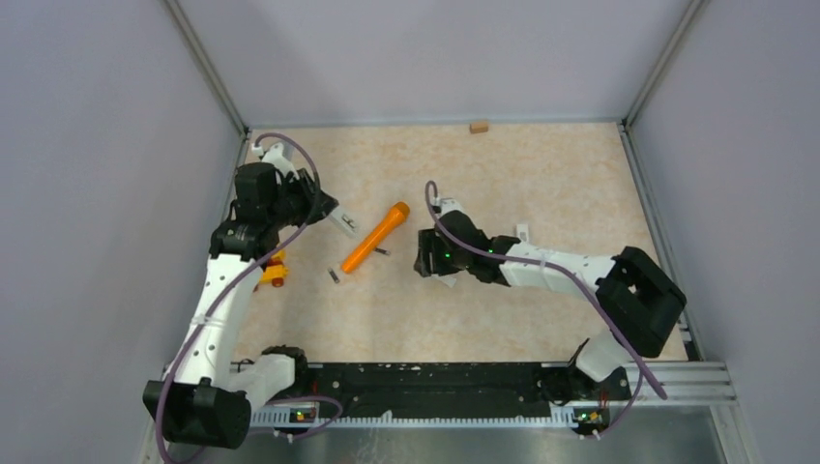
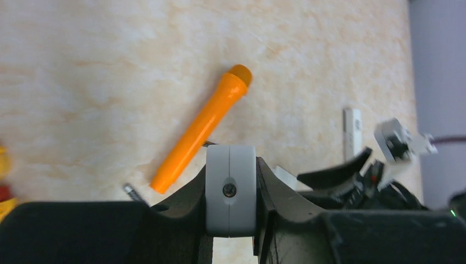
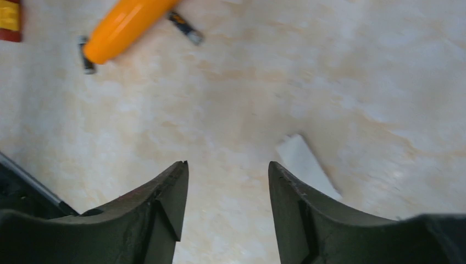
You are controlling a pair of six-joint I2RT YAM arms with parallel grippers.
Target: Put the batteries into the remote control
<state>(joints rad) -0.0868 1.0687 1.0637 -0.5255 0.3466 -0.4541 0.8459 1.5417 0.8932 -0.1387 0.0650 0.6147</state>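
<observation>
- Beige marbled tabletop [image 1: 503,164] enclosed by grey walls; orange tube [image 1: 375,237] lying diagonally near mid-surface.
- Batteries [image 1: 334,276]: tiny dark cylinders with paler ends. One lies just off the tube's tail end. A second battery [image 1: 382,251] lies against the tube's side.
- Left gripper [image 1: 324,211], left of the tube: clamped on a grey-white remote control [image 2: 231,190].
- Right gripper [image 3: 226,173], right of the tube: jaws apart, holding nothing.
</observation>
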